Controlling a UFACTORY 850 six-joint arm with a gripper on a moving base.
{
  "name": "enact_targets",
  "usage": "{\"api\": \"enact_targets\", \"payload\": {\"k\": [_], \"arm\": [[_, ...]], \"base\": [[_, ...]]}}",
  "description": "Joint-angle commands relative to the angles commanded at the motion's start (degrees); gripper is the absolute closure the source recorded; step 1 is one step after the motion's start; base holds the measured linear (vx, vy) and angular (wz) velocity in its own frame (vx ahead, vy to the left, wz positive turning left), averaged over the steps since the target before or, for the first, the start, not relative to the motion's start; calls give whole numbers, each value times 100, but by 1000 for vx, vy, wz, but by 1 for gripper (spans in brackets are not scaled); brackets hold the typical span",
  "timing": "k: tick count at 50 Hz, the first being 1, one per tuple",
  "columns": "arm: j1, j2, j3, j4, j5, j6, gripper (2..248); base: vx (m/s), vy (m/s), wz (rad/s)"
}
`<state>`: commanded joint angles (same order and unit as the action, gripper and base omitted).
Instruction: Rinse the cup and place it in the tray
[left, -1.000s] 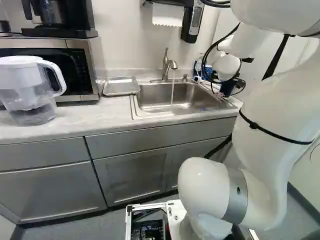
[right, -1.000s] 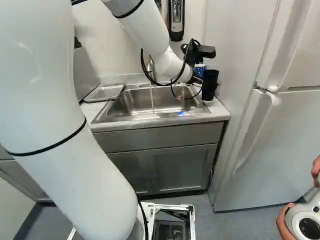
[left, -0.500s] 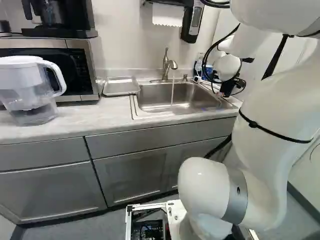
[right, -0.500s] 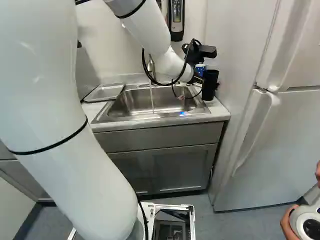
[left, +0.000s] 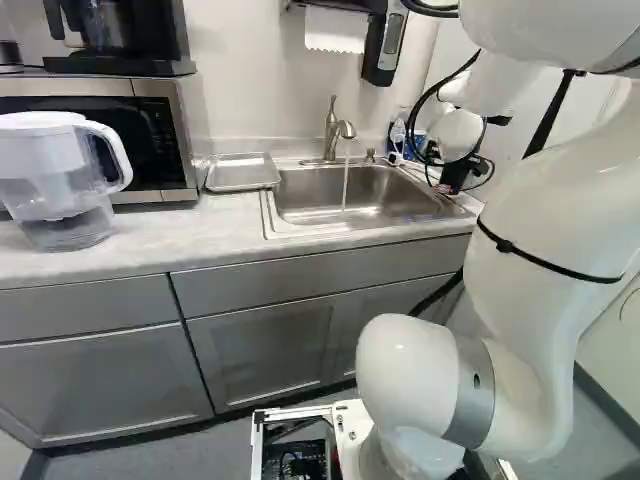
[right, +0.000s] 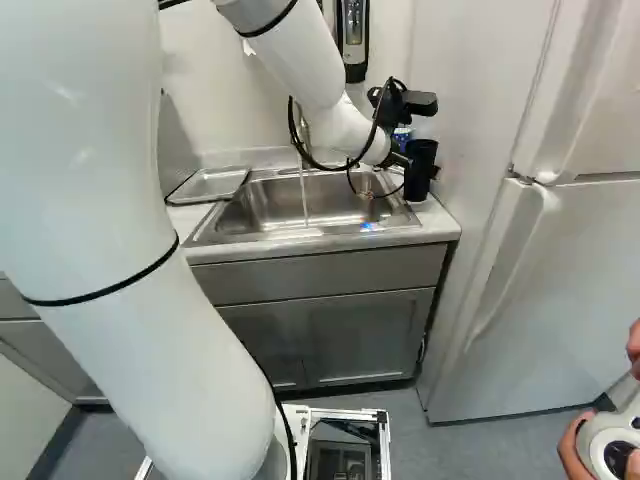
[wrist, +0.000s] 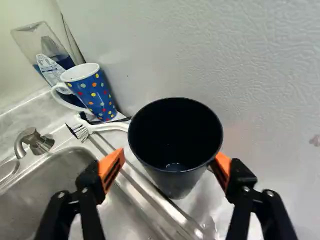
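Wrist view, black cup (wrist: 176, 172), jaws apart

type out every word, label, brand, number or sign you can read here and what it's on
No text can be read for certain.
Bottle label: print, too small and blurred to read.
Wall dispenser: marks too small to read.
Microwave panel: any marks too small to read.
Mug: dots, no words seen.
Cup: none seen.
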<state>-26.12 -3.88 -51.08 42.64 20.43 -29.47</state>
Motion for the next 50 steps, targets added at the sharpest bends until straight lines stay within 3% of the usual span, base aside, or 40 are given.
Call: {"api": "enact_targets", "payload": {"k": [1, 5, 6, 10, 11, 15, 16, 37, 50], "arm": [[0, 0, 0, 0, 0, 0, 43], [0, 0, 0, 0, 0, 0, 43], [0, 0, 0, 0, 0, 0, 81], [0, 0, 0, 0, 0, 0, 81], [0, 0, 0, 0, 0, 0, 117], [0, 0, 0, 0, 0, 0, 117], [0, 0, 0, 0, 0, 0, 127], [5, 65, -17, 0, 0, 0, 127], [169, 116, -127, 0, 0, 0, 127]], "base": [[0, 0, 0], [0, 0, 0], [0, 0, 0], [0, 0, 0], [0, 0, 0], [0, 0, 0], [0, 0, 0], [0, 0, 0], [0, 0, 0]]}}
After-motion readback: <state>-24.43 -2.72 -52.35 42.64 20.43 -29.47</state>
